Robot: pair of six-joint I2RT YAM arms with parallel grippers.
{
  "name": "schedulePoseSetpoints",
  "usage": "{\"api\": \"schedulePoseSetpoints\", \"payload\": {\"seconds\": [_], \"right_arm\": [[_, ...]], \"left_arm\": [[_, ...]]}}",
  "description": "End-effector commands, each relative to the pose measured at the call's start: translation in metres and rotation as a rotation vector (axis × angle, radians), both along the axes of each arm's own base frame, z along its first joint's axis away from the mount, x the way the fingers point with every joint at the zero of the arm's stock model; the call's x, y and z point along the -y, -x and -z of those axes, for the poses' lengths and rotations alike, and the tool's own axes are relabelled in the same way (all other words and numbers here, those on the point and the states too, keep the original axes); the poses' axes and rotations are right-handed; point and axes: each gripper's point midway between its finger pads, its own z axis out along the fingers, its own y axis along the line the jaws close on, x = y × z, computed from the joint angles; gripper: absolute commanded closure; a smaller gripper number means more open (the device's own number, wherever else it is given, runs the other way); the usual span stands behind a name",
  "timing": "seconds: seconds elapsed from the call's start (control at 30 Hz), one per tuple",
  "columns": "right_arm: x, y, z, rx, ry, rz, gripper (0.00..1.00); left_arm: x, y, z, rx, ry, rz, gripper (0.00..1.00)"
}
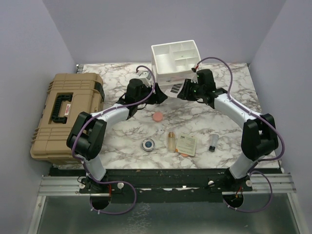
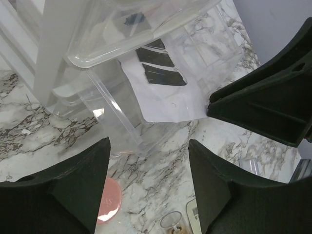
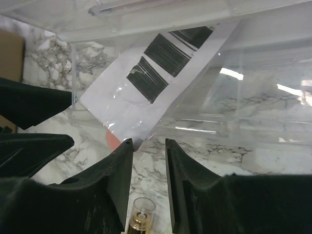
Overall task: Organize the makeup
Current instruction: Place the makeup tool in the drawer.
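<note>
The black strip palette (image 1: 175,88), a white card with black strips, lies in a clear drawer pulled out at the foot of the white organizer (image 1: 168,66). It also shows in the left wrist view (image 2: 161,92) and the right wrist view (image 3: 141,92). My left gripper (image 1: 158,95) (image 2: 148,144) is open wide and empty, just left of the drawer. My right gripper (image 1: 182,92) (image 3: 147,142) is open by a narrow gap at the card's near corner, holding nothing. The pink puff (image 1: 157,117), blue compact (image 1: 147,145), amber bottle (image 1: 171,141), cream sachet (image 1: 186,145) and dark vial (image 1: 213,143) lie on the table.
The big tan case (image 1: 66,114) stands shut at the left. The marble table (image 1: 219,122) ends at a black strip near the arm bases. Purple walls close in the back and both sides. The two grippers are close together in front of the organizer.
</note>
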Motion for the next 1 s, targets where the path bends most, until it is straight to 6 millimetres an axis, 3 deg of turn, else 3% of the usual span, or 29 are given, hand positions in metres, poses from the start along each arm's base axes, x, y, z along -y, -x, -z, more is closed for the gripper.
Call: {"api": "schedulePoseSetpoints", "payload": {"seconds": [0.0,0.23,0.5,0.7,0.87,0.97], "right_arm": [[-0.028,-0.005,-0.020,0.020,-0.114,-0.103,0.62],[-0.042,-0.012,-0.032,0.046,-0.196,-0.123,0.62],[-0.051,-0.017,-0.022,0.058,-0.194,-0.093,0.63],[-0.031,-0.014,-0.044,0.144,-0.119,-0.052,0.62],[0.009,-0.009,-0.040,0.138,0.019,0.108,0.62],[0.012,0.000,-0.033,0.119,0.010,0.115,0.62]], "left_arm": [[0.005,-0.005,-0.005,0.017,0.014,-0.004,0.34],[0.007,-0.005,-0.005,0.014,0.017,-0.001,0.36],[0.010,-0.002,-0.010,0.022,0.025,0.006,0.45],[0.010,0.000,-0.007,0.016,0.022,0.010,0.54],[0.011,0.002,-0.003,0.000,0.022,0.012,0.60],[0.010,0.001,0.001,-0.005,0.013,0.004,0.60]]}}
